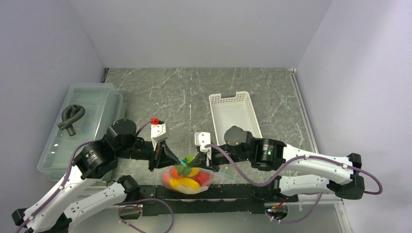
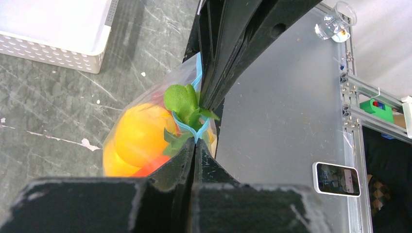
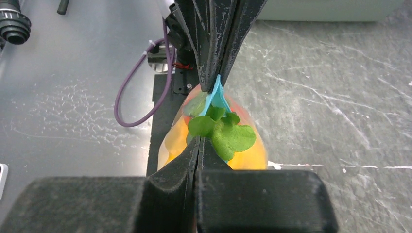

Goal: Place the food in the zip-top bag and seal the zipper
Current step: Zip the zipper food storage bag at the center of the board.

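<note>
Top external view, starting at the left of the frame: a lidded bin [image 1: 80,126] sits on the counter [image 1: 184,92], then the left tool [image 1: 180,161], pinched together on the teal zipper [image 3: 214,99]. Between the tools, at lower centre, is the zip-top bag [image 1: 192,180], with food [image 1: 187,184] inside and a green leafy piece [image 1: 186,168] poking through its mouth. The right tool [image 1: 207,160] is pinched shut at the green leafy piece, with the white basket [image 1: 233,114] above it
</note>
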